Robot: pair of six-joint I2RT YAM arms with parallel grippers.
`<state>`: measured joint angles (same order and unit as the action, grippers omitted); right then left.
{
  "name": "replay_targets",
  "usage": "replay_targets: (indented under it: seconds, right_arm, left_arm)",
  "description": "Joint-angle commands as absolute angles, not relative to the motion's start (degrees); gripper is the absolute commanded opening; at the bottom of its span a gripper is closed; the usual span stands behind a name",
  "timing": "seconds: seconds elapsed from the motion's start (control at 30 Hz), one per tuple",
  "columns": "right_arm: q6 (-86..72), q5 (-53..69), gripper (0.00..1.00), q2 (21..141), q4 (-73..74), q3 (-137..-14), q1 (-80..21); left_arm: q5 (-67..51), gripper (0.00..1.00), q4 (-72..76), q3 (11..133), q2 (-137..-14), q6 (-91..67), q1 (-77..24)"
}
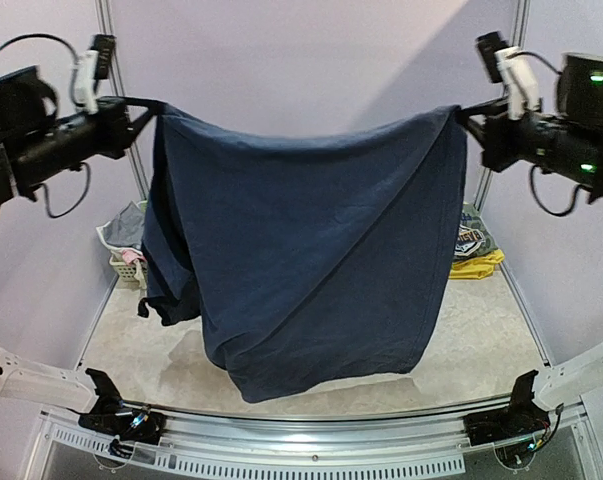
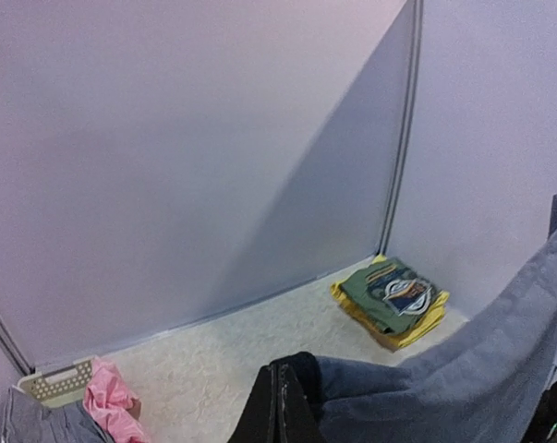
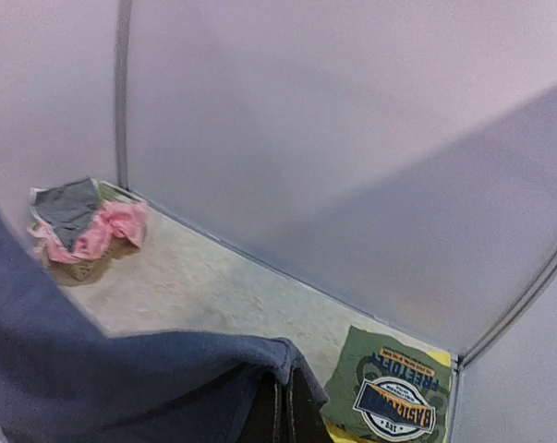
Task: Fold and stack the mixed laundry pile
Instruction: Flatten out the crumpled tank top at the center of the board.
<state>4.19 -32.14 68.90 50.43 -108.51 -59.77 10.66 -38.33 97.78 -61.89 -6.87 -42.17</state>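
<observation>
Cloth fills the middle of the scene: a large navy blue soft garment [image 1: 311, 250] hangs spread in the air between my two arms, high over the pale speckled worktop [image 1: 481, 340]. My left jaws are pinched tight on its upper left corner and my right jaws are pinched tight on its upper right corner, with the top edge sagging a little between them. The garment's left side bunches into folds, with a small dark loop dangling at the bottom. Its lower hem hangs toward the near edge; whether it touches the worktop I cannot tell. In the far left corner sits a small pale-green lattice plastic basket [image 1: 129, 268], with a crumpled pink cloth piece [image 2: 107, 401] and a grey cloth piece [image 2: 38, 425] heaped on it. In the far right corner, well apart from those, lies a folded olive-green tee with a round blue printed badge [image 3: 393, 392], resting on a folded yellow piece [image 1: 478, 265].
</observation>
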Motion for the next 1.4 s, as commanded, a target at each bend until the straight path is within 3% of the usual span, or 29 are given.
replay_targets:
  seconds: [0.0,0.13,0.17,0.27,0.33,0.37,0.43,0.5,0.73,1.07,1.37]
  right_arm:
    - [-5.61,-24.57,0.0,82.2,48.11,-102.08,-43.6]
    - [-10.04,-13.84,0.0,101.57,50.4,-110.85,-32.66]
    - [-10.68,-12.6,0.04,107.51,51.61,-114.48,-31.09]
    - [-12.06,-9.59,0.28,120.66,52.5,-123.68,-29.03]
    - [-11.63,-9.19,0.55,124.88,51.58,-127.42,-28.31]
    - [-11.47,-8.95,0.63,126.03,52.16,-130.14,-27.96]
    - [-11.43,-9.88,0.76,127.76,53.02,-132.24,-27.56]
    - [-11.28,-9.92,0.81,126.85,52.55,-131.0,-27.6]
    - [-13.13,-3.98,0.83,115.08,43.91,-110.0,-28.77]
    - [-14.53,3.65,0.79,96.73,35.75,-79.82,-40.24]
    - [-17.97,9.51,0.73,97.95,29.25,-68.99,-43.97]
  left_arm:
    - [9.32,0.0,-39.89,96.36,-77.31,-10.54,-33.87]
    - [-4.03,0.0,-43.59,105.17,-100.34,-15.57,-21.56]
    - [-5.82,0.0,-45.24,109.08,-107.35,-16.23,-19.86]
    - [-8.54,0.24,-48.71,120.02,-125.67,-17.67,-16.81]
    - [-7.9,0.38,-48.89,124.36,-130.96,-18.06,-16.32]
    - [-7.62,0.51,-47.9,124.81,-131.96,-18.09,-16.38]
    - [-6.87,0.89,-46.02,123.96,-132.09,-18.23,-16.42]
    - [-6.52,0.99,-44.67,122.25,-131.06,-18.09,-16.48]
    - [-5.06,0.99,-39.56,112.79,-124.41,-17.21,-17.98]
    - [3.19,0.86,-32.61,89.63,-109.11,-16.23,-24.12]
    - [2.29,0.8,-29.62,79.21,-107.85,-15.78,-30.61]
